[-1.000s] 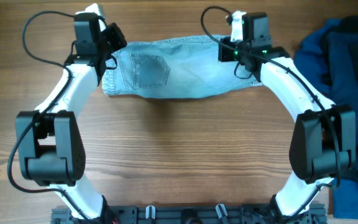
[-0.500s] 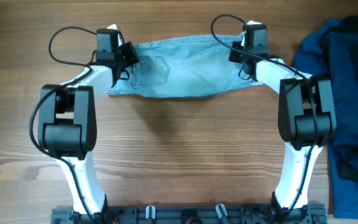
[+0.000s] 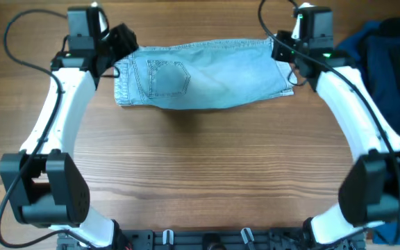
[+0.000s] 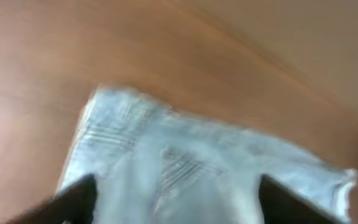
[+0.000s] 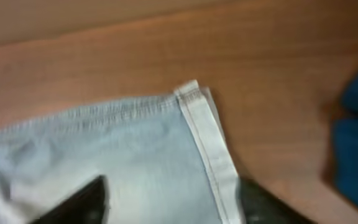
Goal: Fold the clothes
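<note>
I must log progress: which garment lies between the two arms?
The pale denim piece, spread flat; the dark blue pile sits bunched apart at the right.

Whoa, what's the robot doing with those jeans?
It's folding clothes. A pair of light blue jeans lies folded in a flat strip on the far side of the wooden table. The left hand is at the end with the back pocket, and the right hand is at the other end. Both hands are open and not gripping the cloth. A pile of dark blue clothes sits off to the right.
</note>
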`<action>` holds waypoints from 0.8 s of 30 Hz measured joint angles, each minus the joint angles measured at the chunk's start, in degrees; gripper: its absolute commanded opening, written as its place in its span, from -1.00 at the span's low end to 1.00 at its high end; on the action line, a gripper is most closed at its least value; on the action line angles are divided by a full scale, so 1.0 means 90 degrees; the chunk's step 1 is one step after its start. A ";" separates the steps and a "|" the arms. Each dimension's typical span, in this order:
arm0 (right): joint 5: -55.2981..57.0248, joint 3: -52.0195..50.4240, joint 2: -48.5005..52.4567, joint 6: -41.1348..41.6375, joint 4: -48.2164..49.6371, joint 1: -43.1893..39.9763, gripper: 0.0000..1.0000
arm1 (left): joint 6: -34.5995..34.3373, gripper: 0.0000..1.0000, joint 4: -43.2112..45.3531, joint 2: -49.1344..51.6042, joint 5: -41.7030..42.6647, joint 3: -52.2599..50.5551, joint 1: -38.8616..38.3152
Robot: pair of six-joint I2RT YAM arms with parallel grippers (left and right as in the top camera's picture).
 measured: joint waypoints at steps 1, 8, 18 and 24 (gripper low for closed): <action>-0.0109 0.0002 -0.0041 -0.0182 -0.0255 -0.0068 0.72 | -0.0024 0.99 -0.0503 0.0041 -0.0097 -0.0015 0.0107; -0.1086 -0.0012 0.0355 -0.1192 -0.0918 -0.0767 0.71 | -0.0041 1.00 -0.1112 0.0270 -0.0299 -0.0073 0.0753; -0.1610 -0.0022 0.2217 -0.1727 -0.0216 -0.0933 0.60 | -0.0041 0.99 -0.1037 0.0979 -0.0299 -0.0073 0.0767; -0.1656 -0.0022 0.2246 -0.1783 -0.0177 -0.0933 0.58 | -0.0039 0.99 -0.0957 0.1676 -0.0044 -0.0073 0.0767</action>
